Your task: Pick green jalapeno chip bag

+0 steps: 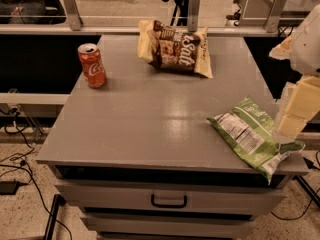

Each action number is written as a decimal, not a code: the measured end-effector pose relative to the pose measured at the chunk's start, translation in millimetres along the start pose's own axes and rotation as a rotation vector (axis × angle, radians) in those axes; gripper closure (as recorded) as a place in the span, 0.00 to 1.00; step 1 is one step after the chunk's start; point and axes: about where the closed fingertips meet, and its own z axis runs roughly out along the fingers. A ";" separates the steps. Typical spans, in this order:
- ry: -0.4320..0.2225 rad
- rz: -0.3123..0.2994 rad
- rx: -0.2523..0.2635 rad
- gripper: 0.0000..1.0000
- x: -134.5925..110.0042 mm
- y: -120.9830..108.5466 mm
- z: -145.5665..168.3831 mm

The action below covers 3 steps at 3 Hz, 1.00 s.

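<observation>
Camera view: gripper [291, 124] seemingly over right end of green jalapeno chip bag [245, 131], open or closed unclear; light, crinkly, slippery, best pinched at crimped edge

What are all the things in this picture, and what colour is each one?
green jalapeno chip bag: one, light green with a white label panel, lying at the table's front right corner
Salt chip bag: one, cream and dark brown, lying at the back middle of the table
soda can: one, red, standing upright at the back left of the table
table: one, grey, middle of the picture, holding both bags and the can
drawer handle: one, black, on the table's front, below the top
cables: a few, black, on the floor to the left
gripper: one, cream, at the right edge, over the green bag's right end
</observation>
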 end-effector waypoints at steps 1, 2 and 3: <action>0.000 0.000 0.000 0.00 0.0 0.0 0.0; 0.002 0.038 -0.040 0.00 7.9 -1.8 21.7; 0.003 0.091 -0.095 0.00 22.7 -0.2 61.1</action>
